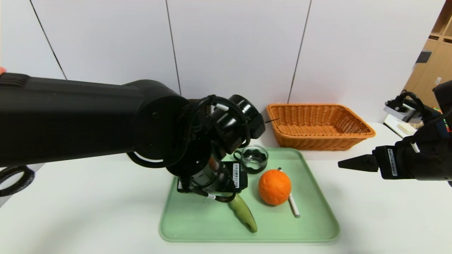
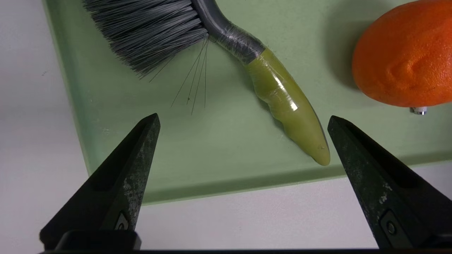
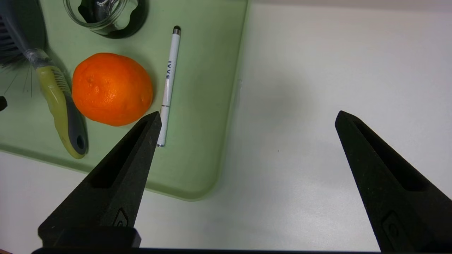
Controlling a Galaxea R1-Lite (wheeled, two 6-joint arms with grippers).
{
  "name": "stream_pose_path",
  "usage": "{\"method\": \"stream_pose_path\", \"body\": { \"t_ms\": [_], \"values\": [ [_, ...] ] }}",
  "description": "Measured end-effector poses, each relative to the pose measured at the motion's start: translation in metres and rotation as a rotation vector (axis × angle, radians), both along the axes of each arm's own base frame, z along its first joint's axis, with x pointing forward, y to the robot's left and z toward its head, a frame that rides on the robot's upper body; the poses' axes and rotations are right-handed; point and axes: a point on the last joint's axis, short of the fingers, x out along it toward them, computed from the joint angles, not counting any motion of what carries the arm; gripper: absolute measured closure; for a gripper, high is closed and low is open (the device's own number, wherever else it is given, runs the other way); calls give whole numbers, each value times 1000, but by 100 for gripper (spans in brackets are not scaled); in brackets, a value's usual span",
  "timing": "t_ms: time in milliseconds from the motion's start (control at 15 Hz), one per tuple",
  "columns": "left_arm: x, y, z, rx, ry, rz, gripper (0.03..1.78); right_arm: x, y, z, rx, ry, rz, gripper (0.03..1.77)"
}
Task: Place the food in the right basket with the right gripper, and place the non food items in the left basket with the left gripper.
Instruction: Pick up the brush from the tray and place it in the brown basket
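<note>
The orange (image 1: 274,187) lies on the green tray (image 1: 197,225), with a white pen (image 1: 293,206) against its right side and a glass cup (image 1: 254,158) behind it. The brush's green handle (image 1: 243,213) sticks out from under my left arm. My left gripper (image 2: 243,120) hangs open above the tray's front edge, its jaws astride the handle tip (image 2: 310,144), bristles (image 2: 148,31) farther off. My right gripper (image 1: 353,163) is open over bare table right of the tray, level with the orange (image 3: 111,88) and pen (image 3: 169,81). The right basket (image 1: 317,125) stands behind the tray. The left basket is hidden behind my left arm.
The white table (image 1: 88,211) spreads around the tray on both sides and in front. A white panel wall closes the back. Some equipment and wooden shelving (image 1: 406,109) stand at the far right edge.
</note>
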Motion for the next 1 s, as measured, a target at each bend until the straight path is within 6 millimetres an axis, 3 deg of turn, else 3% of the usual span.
{"method": "stream_pose_path", "body": {
  "t_ms": [600,1000],
  "values": [
    [4,-23,-12,27,49,34,12,2,1,-2,-1,12,0,10],
    [2,-25,-22,60,93,66,12,2,1,-3,2,15,-3,10]
  ]
}}
